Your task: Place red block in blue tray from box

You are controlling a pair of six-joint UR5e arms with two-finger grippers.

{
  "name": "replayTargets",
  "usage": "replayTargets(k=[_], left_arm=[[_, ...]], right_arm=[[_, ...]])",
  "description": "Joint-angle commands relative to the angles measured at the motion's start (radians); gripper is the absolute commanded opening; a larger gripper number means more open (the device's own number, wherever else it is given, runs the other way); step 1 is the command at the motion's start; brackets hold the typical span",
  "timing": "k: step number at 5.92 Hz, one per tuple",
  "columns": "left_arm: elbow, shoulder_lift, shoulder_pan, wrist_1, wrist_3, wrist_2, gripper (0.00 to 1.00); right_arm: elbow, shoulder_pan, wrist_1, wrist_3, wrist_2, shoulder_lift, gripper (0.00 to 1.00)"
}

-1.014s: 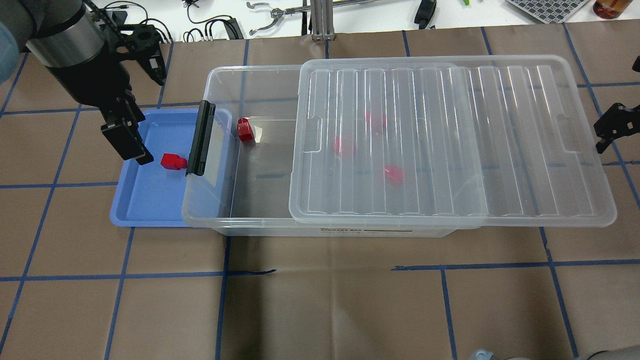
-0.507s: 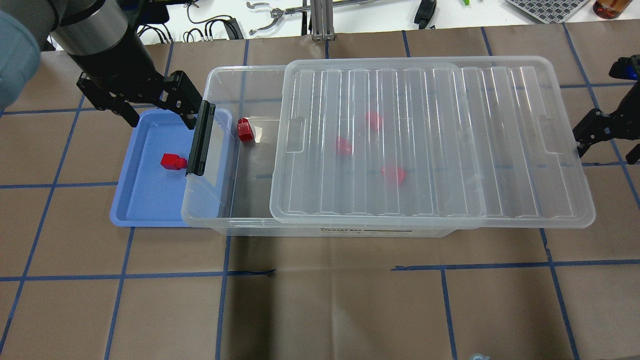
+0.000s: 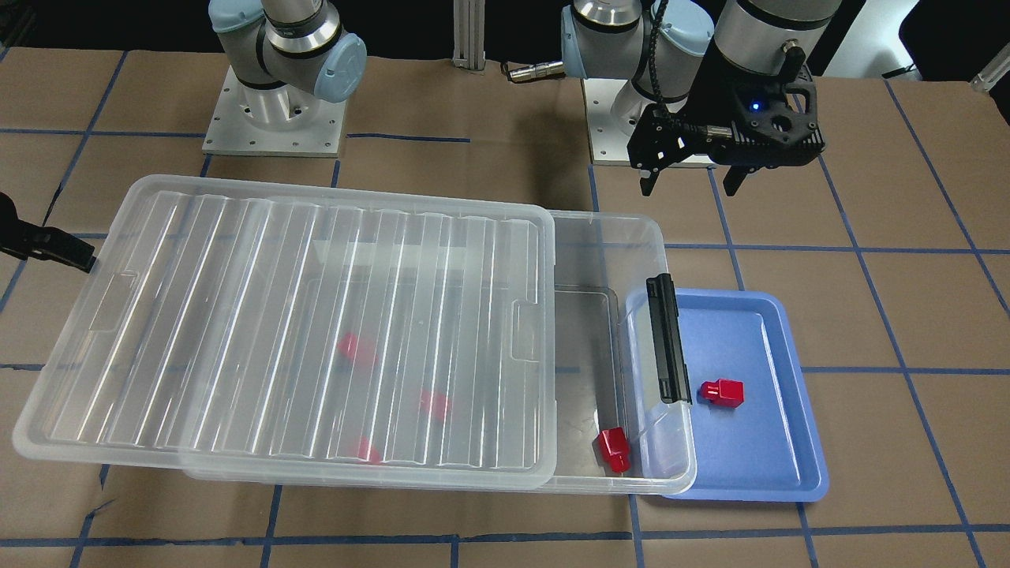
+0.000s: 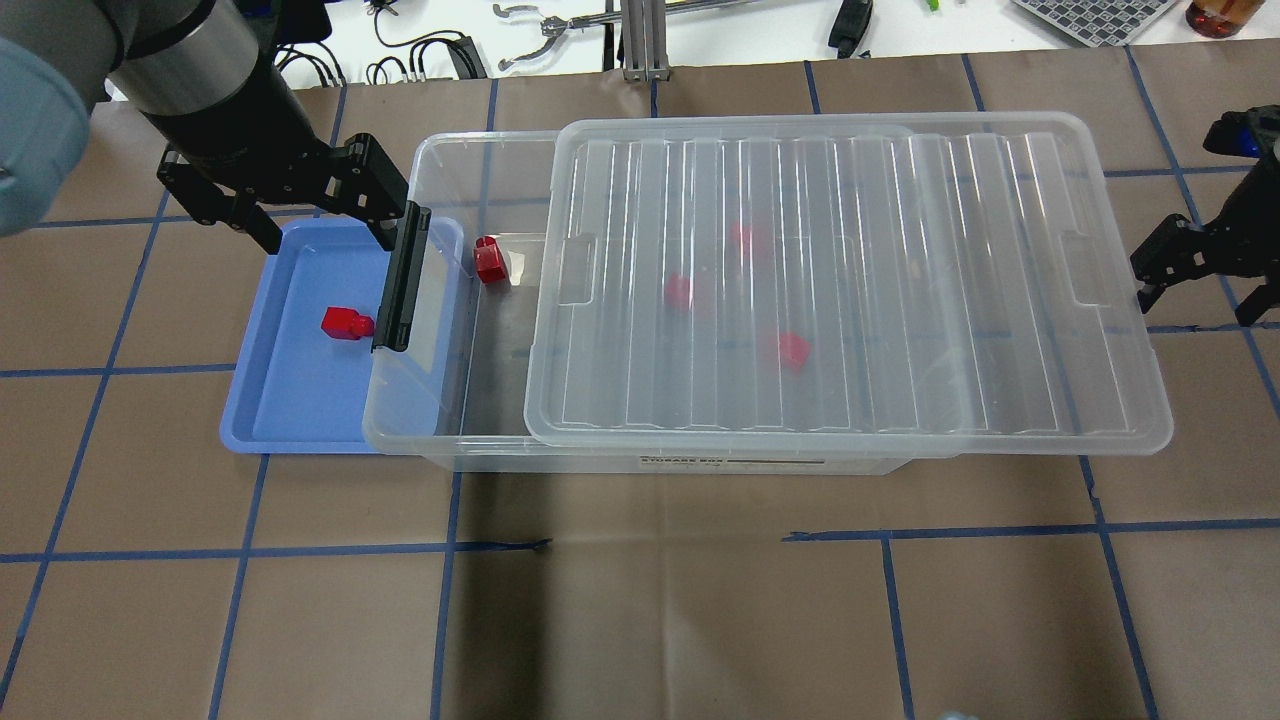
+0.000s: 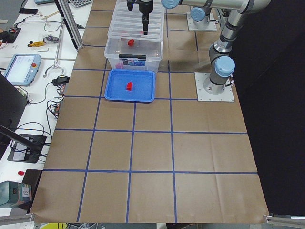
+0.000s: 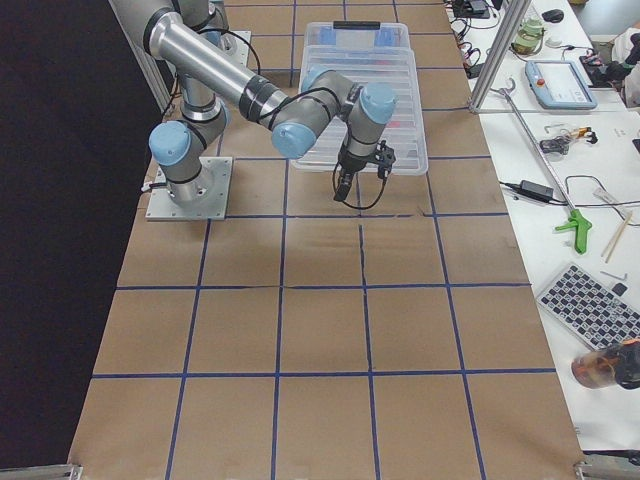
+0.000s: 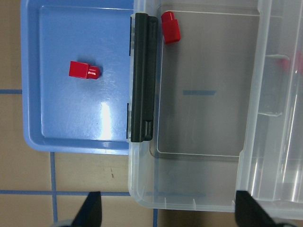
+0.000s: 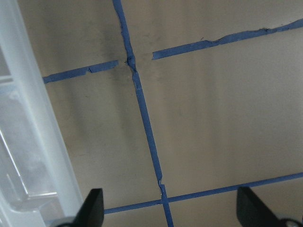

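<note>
One red block (image 4: pixel 345 323) lies in the blue tray (image 4: pixel 290 410), also shown in the front view (image 3: pixel 722 392) and the left wrist view (image 7: pixel 84 70). A second red block (image 4: pixel 489 260) lies in the uncovered left end of the clear box (image 4: pixel 425 420), near its far wall. Three more red blocks (image 4: pixel 680 292) show blurred under the clear lid (image 4: pixel 900 200). My left gripper (image 4: pixel 328 238) is open and empty above the tray's far edge. My right gripper (image 4: pixel 1195 305) is open and empty just off the lid's right end.
The lid lies askew on the box and overhangs its right end. The box's black latch (image 4: pixel 400 280) and left rim overlap the tray's right side. Tools and cables (image 4: pixel 540 40) lie on the white bench beyond the table.
The lid has slid left, covering more of the box. My right gripper moved left alongside it. My left gripper turned, and now hangs over the tray's far edge.
</note>
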Motion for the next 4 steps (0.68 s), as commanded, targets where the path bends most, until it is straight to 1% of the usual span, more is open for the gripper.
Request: replayTargets(k=[1,4], left_arm=[[-0.02,0.013,0.0,0.001,-0.028,-0.001,0.98],[-0.037,0.024,0.001,0.001,-0.025,0.001,0.98]], right_arm=[[-0.001,0.034,0.002,0.022,0.007,0.0,1.0],[0.001,0.054,0.014,0.046,0.009,-0.006,1.0]])
